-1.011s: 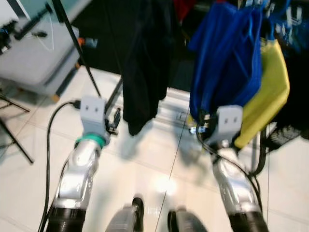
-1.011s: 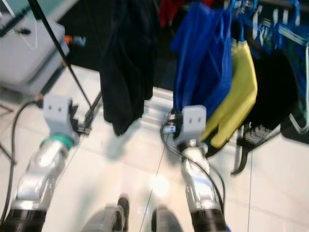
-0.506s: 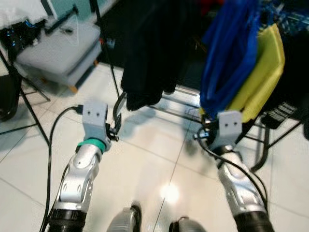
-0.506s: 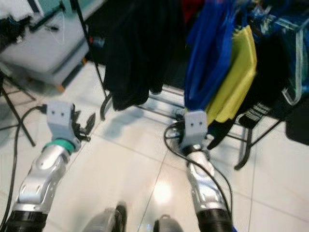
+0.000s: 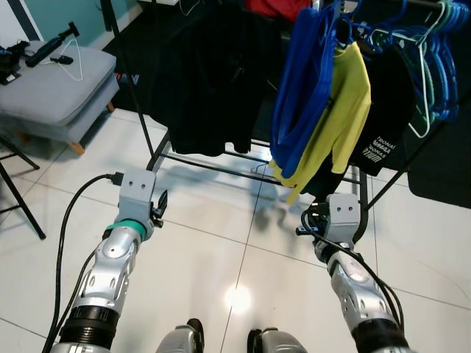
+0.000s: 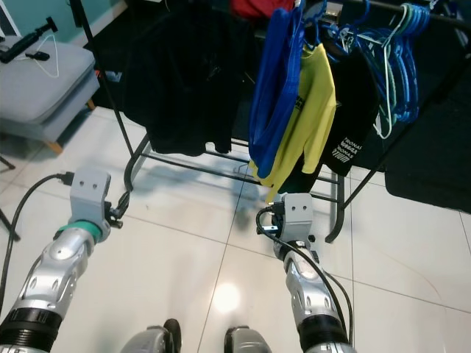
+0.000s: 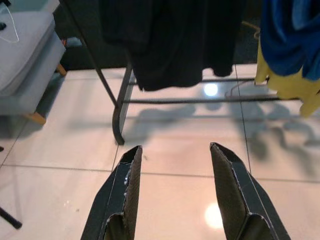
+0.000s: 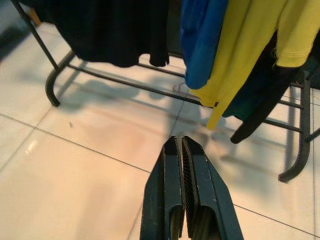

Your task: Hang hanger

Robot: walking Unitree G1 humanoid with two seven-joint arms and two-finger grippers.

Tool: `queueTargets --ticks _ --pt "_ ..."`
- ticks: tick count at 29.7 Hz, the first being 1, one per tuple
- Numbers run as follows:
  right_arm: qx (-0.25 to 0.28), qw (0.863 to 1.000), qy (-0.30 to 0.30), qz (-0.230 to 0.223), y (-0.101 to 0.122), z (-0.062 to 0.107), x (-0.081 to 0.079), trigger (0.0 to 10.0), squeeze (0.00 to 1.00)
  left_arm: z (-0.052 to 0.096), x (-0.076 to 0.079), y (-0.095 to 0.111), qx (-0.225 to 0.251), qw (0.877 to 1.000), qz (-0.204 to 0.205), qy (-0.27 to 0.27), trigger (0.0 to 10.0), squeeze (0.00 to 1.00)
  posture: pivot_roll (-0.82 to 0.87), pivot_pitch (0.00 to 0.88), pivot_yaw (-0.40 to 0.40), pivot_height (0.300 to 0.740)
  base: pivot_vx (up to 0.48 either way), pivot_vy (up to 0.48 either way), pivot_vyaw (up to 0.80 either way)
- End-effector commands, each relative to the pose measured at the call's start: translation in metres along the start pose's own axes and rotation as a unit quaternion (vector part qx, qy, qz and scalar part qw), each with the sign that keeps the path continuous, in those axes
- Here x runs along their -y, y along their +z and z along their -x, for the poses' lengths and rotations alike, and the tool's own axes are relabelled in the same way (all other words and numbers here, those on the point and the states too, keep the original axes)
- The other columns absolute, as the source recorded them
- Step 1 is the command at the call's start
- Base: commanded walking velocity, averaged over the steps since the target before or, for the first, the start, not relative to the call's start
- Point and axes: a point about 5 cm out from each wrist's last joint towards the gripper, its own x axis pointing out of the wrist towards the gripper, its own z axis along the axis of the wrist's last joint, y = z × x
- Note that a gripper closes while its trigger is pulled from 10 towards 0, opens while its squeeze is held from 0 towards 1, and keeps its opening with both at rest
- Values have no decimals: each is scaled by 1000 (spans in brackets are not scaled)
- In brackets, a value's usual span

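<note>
Both arms low before the clothes rack (image 5: 213, 163). Left end effector (image 7: 175, 165) fingers spread, empty; right end effector (image 8: 181, 150) closed, empty. Blue hangers (image 5: 434, 66) bunched on rack, count unclear.

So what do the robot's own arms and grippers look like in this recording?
Both arms are silver metal with black cuffs near the elbow, each topped by a grey box at the wrist. The left arm has a green ring below its box and a thick black cable running back along the arm. The right arm carries looped black wires. The left gripper and right gripper each have two long black fingers.
</note>
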Motion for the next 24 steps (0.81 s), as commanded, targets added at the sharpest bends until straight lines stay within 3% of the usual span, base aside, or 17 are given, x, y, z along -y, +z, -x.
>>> queueTargets --ticks 1,4,6,7,9,12,15,19,21,24 --pt "-33 999 -2 4 -19 5 5 10000 0 3 1 -19 -28 1000 -7 2 10000 0 -104 0 20 740 0 0 0" --pt "-33 999 -2 4 -19 5 5 10000 0 3 1 -19 -28 1000 -7 2 10000 0 -104 0 20 740 0 0 0" --pt "-85 995 -21 -54 -41 12 12 10000 0 2 1 -45 -81 996 4 27 10000 0 -91 0 -9 740 0 0 0" --pt "-85 995 -21 -54 -41 12 12 10000 0 2 1 -45 -81 996 4 27 10000 0 -91 0 -9 740 0 0 0" --pt "-109 990 -31 -85 -54 18 13 10000 0 5 4 -64 -127 991 28 44 10000 0 -87 0 -15 740 0 0 0" --pt "-102 989 -42 -98 -53 18 16 10000 0 7 1 -71 -141 988 37 56 10000 0 -89 0 -10 740 0 0 0" --pt "-81 992 -39 -88 -45 14 17 10000 0 7 -2 -71 -139 987 46 59 10000 0 -86 0 -4 740 0 0 0" --pt "-59 998 -11 -35 -36 11 16 10000 0 4 2 -65 -121 992 32 31 10000 0 -76 0 7 740 0 0 0" --pt "-44 999 0 -5 -32 10 15 10000 0 4 -3 -65 -120 992 35 34 10000 0 -73 0 23 740 0 0 0" --pt "-21 1000 9 -4 -23 8 15 10000 0 1 -6 -62 -115 992 50 26 10000 0 -56 2 17 740 0 0 0"
